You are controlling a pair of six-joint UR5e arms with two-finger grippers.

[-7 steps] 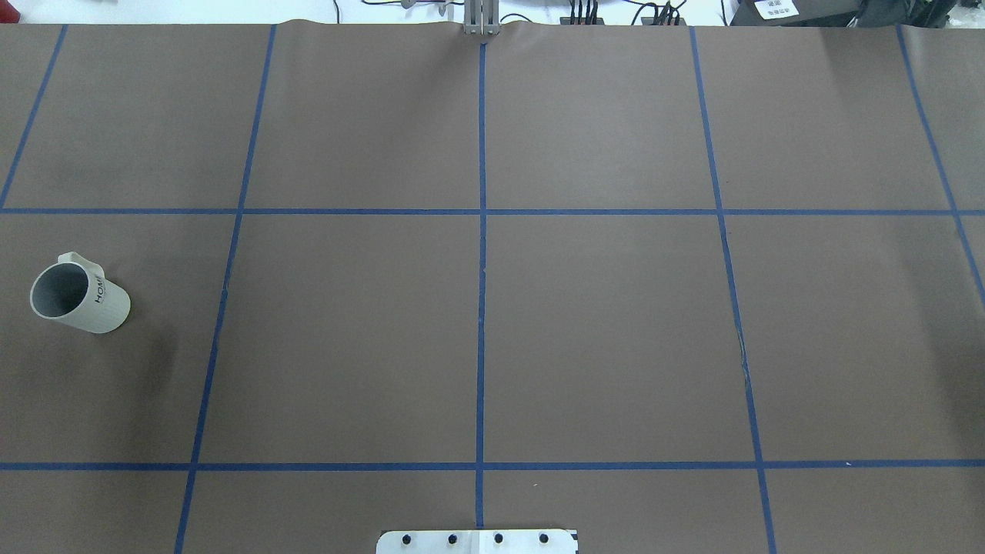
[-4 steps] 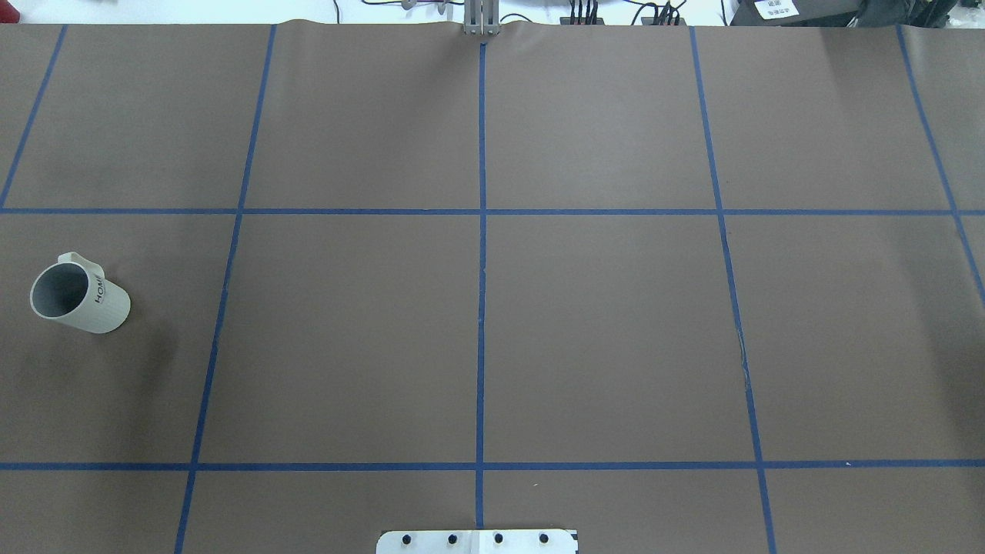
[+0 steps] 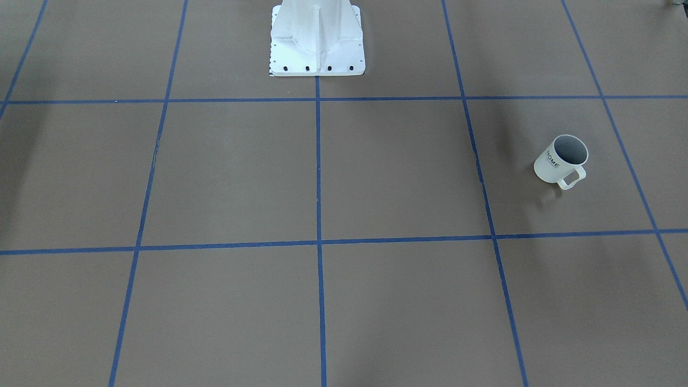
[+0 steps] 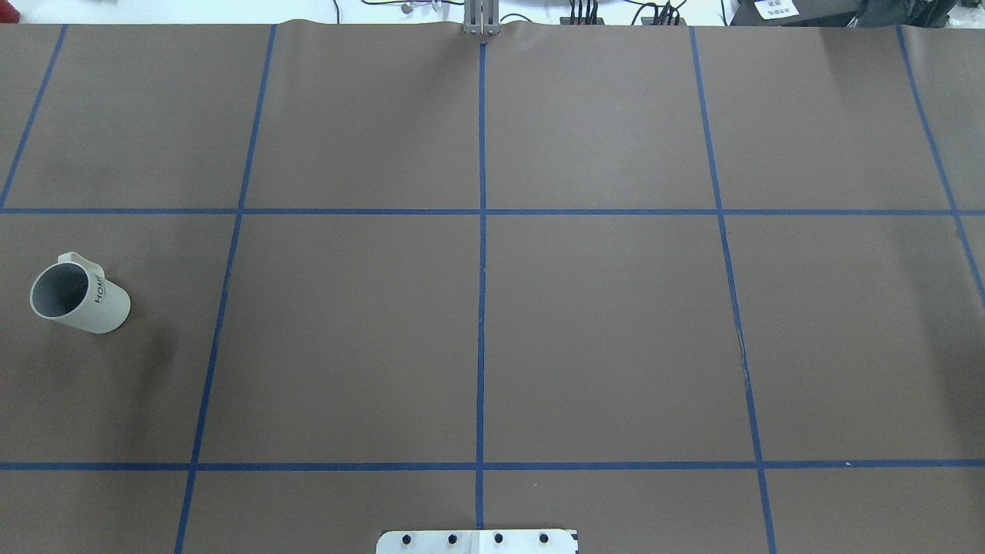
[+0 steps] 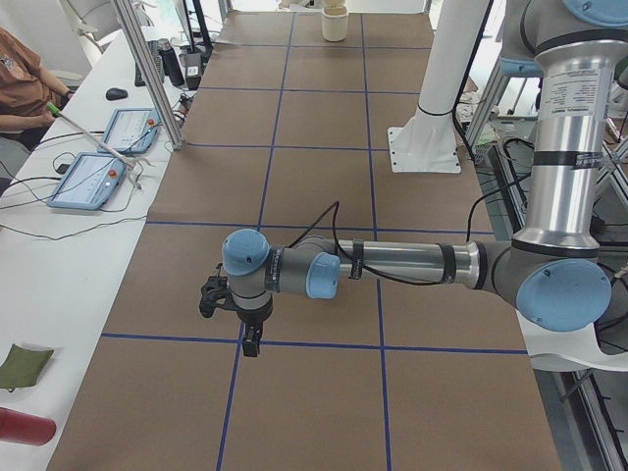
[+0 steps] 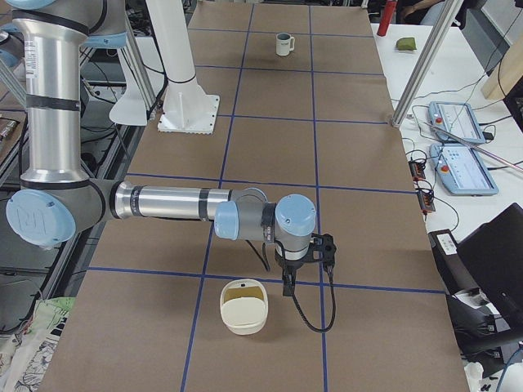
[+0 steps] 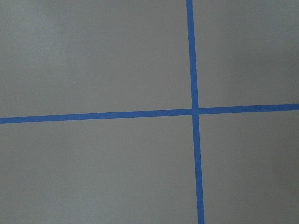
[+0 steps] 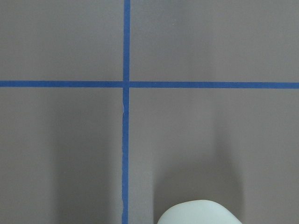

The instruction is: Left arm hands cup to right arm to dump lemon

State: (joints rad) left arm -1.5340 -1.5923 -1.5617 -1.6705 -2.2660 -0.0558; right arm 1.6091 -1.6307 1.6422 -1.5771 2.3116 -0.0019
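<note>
1. Across the whole overhead view, the flat brown table with its thin blue tape lines looks just as it did a second ago. Nothing has moved.
2. In the side views, the left arm and the right arm are smooth grey tubes with round light-blue caps.
3. The left gripper and the right gripper point down. I cannot tell how wide their jaws are.
4. A rounded cream tub sits just beside the right gripper.
5. The cup stands upright at the middle left, well apart from both arms. It is off-white and grey inside, with dark "HOME" letters and a square handle.
</note>
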